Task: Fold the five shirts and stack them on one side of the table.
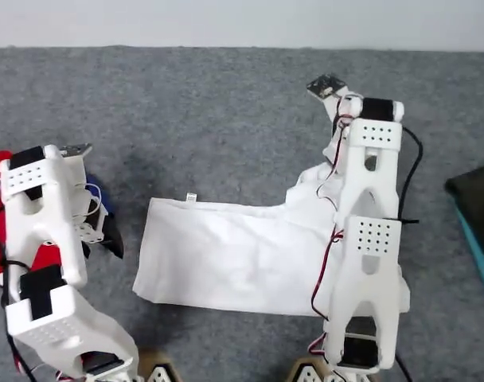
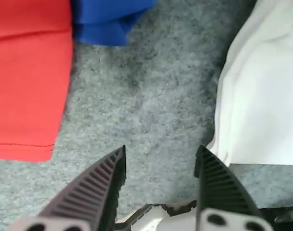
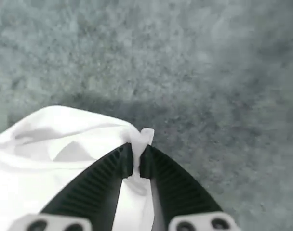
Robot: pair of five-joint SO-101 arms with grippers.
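Left gripper (image 2: 162, 153): jaws partly open, holding nothing, above bare grey table (image 2: 146, 96) between red shirt (image 2: 26, 72) and white shirt (image 1: 226, 255). White shirt lies mid-table. Right gripper (image 3: 136, 153): jaws pinched on a fold at the shirt's far right edge. Blue shirt (image 2: 108, 19) just beside the red one, left side; dark shirt (image 1: 474, 195) at right edge.

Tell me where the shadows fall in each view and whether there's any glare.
High view: soft shadow on the carpet beside the left arm. Left wrist view: thin shadow along the white shirt's edge. Right wrist view: dark band behind the fold pinched in the right gripper; no glare.
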